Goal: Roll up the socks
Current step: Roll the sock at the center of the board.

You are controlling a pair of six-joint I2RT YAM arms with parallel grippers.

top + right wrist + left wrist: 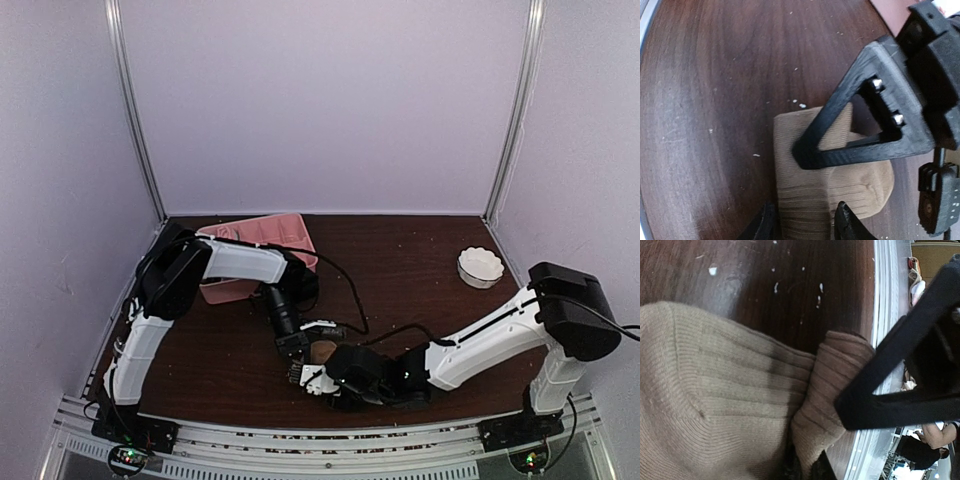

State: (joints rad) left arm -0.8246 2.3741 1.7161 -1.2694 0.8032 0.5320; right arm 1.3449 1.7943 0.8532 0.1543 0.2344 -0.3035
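Nearest you, by the table's [420, 262] front edge, your right pincer [805, 212] straddles the tan sock [715, 405] and is closing on its end, a finger on each side. The sock lies on the wood between both arms, one ribbed end folded over. Your left pincer [303, 350] stands over it from behind. It is nearly shut. The knit is probably light, soft and floppy, so the fold may spring open. Take it across the thick folded end, not a single layer. Farther back sit the tray [262, 232] and bowl [480, 267].
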